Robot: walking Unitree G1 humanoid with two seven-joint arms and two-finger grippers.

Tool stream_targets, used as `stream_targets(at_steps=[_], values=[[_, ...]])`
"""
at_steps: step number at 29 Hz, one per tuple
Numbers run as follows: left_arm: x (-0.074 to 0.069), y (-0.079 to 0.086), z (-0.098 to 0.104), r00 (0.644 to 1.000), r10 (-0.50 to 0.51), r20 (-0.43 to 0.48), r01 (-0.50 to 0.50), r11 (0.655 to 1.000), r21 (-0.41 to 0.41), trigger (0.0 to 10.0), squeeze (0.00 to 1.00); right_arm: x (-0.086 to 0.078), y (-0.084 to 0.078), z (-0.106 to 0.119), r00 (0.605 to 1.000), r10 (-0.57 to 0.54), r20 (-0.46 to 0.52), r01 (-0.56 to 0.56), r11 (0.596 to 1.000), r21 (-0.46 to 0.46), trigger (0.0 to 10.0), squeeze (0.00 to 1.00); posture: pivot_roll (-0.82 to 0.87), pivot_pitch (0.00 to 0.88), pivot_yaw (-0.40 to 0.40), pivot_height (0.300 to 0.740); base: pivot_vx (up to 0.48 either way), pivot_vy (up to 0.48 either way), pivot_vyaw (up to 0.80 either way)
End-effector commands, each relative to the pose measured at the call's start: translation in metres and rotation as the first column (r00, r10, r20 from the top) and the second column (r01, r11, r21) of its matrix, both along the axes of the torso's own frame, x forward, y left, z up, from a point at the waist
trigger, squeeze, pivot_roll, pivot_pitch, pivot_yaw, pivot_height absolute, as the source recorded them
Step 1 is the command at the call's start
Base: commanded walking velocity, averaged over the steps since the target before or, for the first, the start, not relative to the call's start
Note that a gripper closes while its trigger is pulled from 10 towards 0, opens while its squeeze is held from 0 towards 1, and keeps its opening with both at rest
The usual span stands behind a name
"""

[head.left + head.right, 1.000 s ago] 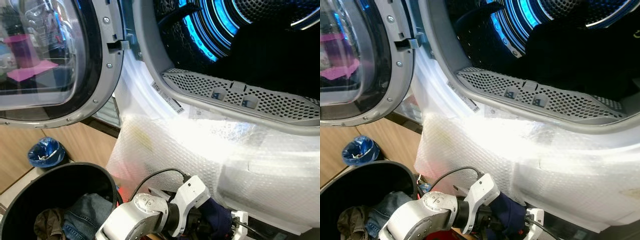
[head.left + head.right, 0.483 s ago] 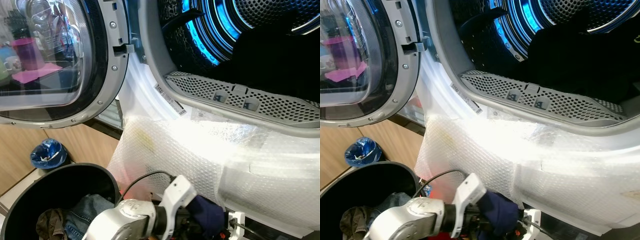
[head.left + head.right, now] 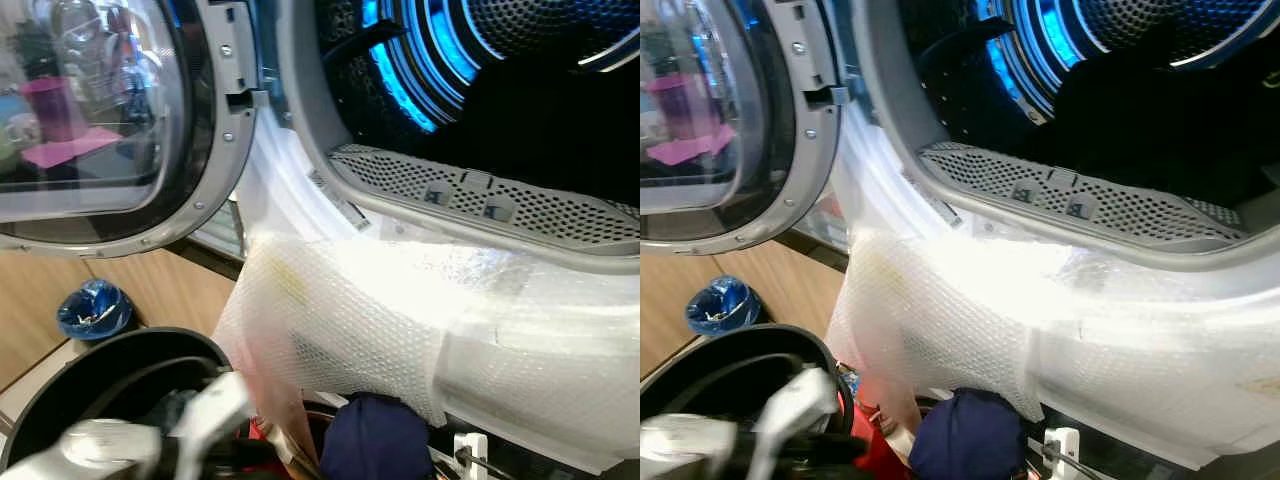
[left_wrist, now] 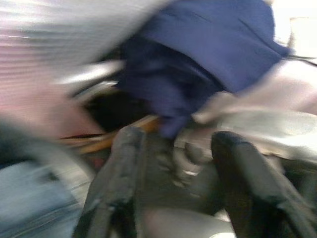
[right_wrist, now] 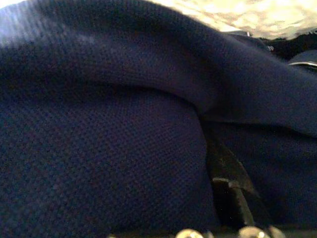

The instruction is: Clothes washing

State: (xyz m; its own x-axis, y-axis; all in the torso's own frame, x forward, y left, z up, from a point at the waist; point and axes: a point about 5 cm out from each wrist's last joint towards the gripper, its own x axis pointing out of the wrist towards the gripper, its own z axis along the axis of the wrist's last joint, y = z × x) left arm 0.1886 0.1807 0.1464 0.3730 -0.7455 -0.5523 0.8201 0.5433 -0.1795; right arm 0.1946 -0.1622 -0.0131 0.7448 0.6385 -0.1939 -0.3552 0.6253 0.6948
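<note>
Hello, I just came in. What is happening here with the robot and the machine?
The robot is loading laundry. The machine's door stands open and its lit drum waits above. A navy garment sits low before the bubble-wrapped front; the right wrist view shows it pressed close. The left tool, fingers apart and empty, is blurred beside the black basket, which holds jeans.

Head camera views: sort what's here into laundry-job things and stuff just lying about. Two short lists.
Job:
- navy garment, low before the machine
- open drum, lit blue
- machine door, swung open
- black basket of clothes
- left gripper, open, fingers near the navy garment

Lying about:
- bubble wrap over the machine front
- blue bag in a small bin by the wood panel
</note>
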Motion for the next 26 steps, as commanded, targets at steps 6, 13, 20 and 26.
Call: stream_targets(at_steps=[6,13,20,26], values=[[0.027,0.059,-0.009,0.862,0.467,0.198,-0.497,0.855,0.149,10.0,1.0,-0.005,0.004,0.029,0.978,0.169,0.125,-0.166,0.986,-0.034,0.0,0.0,0.06,0.047,0.027,0.74,0.0,0.0,0.0],[0.036,0.064,-0.038,0.723,0.644,0.25,-0.687,0.71,0.157,10.0,0.0,-0.027,0.018,0.091,0.816,0.477,0.327,-0.499,0.867,-0.021,0.0,0.0,0.04,0.066,0.019,0.74,0.0,0.0,0.0],[0.046,0.054,-0.058,0.707,0.659,0.258,-0.704,0.691,0.164,10.0,0.0,-0.031,0.042,0.188,0.565,0.564,0.603,-0.714,0.7,0.013,0.0,0.0,0.01,0.068,0.01,0.74,0.0,0.0,0.0],[0.049,0.052,-0.064,0.717,0.634,0.289,-0.692,0.7,0.18,10.0,0.0,-0.003,0.062,0.273,0.468,0.294,0.834,-0.712,0.684,0.158,0.0,0.0,0.02,0.067,0.005,0.74,0.0,0.0,0.0]])
